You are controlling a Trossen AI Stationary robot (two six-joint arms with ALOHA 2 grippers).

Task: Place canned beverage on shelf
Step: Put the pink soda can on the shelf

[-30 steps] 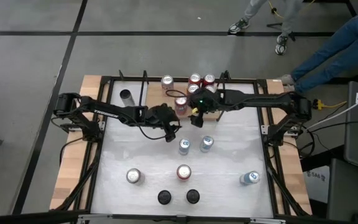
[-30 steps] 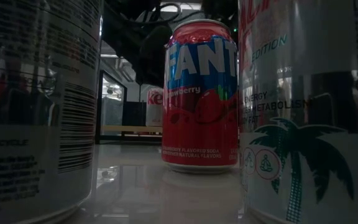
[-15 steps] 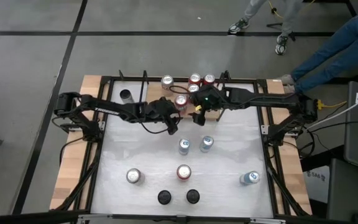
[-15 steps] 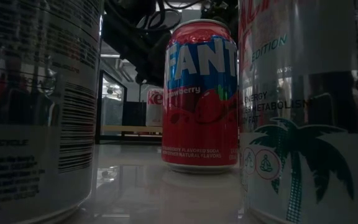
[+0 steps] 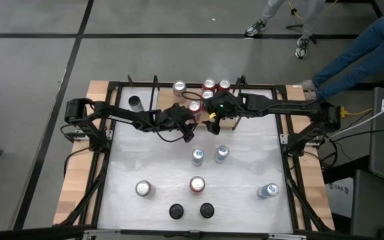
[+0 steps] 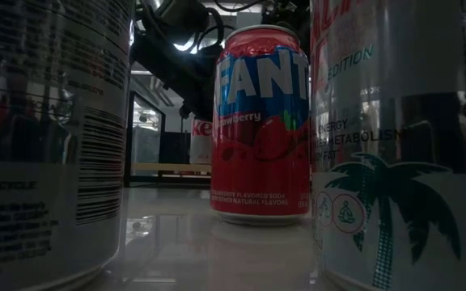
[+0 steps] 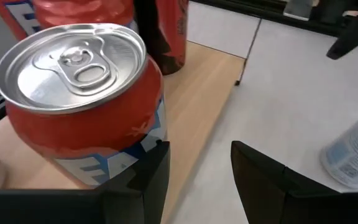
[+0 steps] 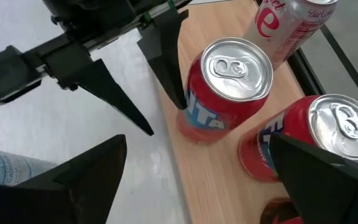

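Moving forward, left tool (image 8: pixel 160 78) sits beside can (image 8: pixel 225 90) on shelf (image 8: pixel 210 168).

A can (image 7: pixel 82 99) stands on the shelf (image 7: pixel 197 87) just beside my left end effector (image 7: pixel 197 168); my right end effector (image 8: pixel 197 168) hovers opposite.

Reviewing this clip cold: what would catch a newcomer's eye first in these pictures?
Both arms meet at the far middle of the table, where red cans crowd the shelf. A red Fanta can stands on the shelf's edge, with the left gripper right beside it and the right gripper open above. More cans stand scattered across the table.
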